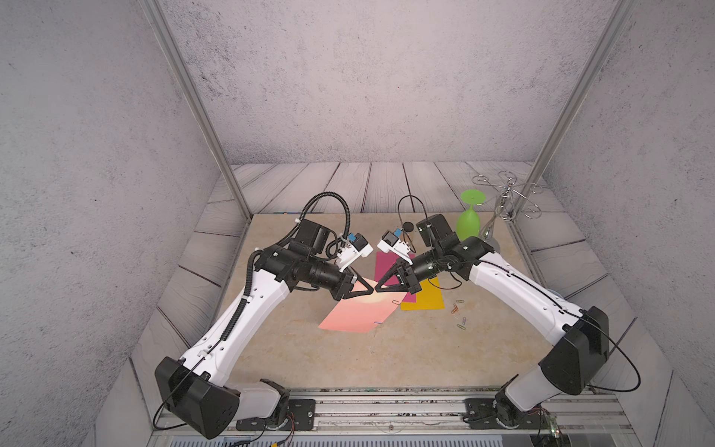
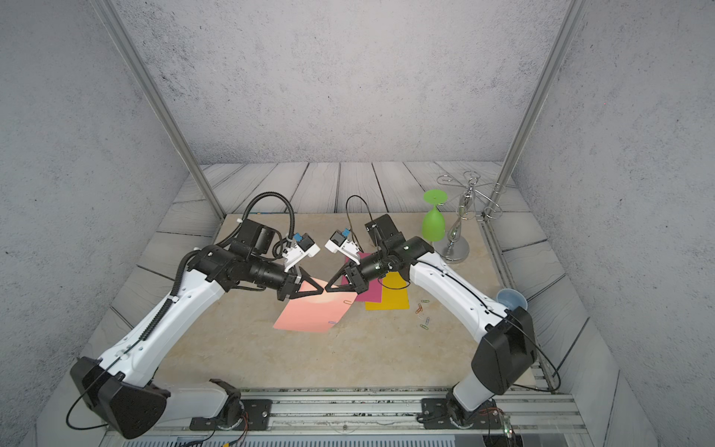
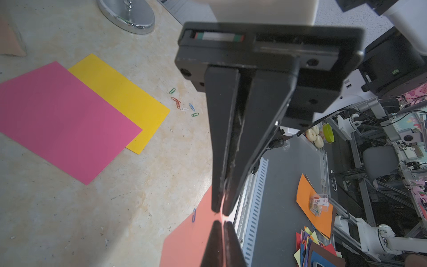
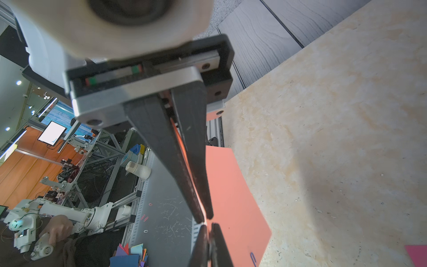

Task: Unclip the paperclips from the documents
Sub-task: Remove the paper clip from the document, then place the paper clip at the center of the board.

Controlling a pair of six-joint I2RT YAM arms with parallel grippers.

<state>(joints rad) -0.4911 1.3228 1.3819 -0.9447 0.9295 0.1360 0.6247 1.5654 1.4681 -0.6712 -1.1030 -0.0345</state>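
A salmon pink document [image 1: 352, 313] [image 2: 309, 315] is lifted by its far edge while its near part hangs above the table. My left gripper [image 1: 371, 291] [image 3: 221, 211] and right gripper [image 1: 377, 290] [image 4: 206, 219] meet tip to tip on that edge, both shut on the sheet. Whether a clip sits between the tips is hidden. A blue paperclip [image 3: 193, 215] [image 4: 253, 257] and an orange paperclip [image 1: 395, 302] are clipped on its right-hand edges. The magenta document [image 1: 387, 267] [image 3: 64, 120] overlaps the yellow document [image 1: 425, 300] [image 3: 122, 97]. Several loose paperclips [image 1: 458, 313] [image 3: 183, 105] lie right of them.
An upturned green plastic goblet [image 1: 468, 222] and a chrome wire rack [image 1: 503, 201] on a round base [image 2: 450, 249] stand at the back right. A pale blue cup [image 2: 510, 298] shows behind the right arm. Metal frame posts rise at both back corners.
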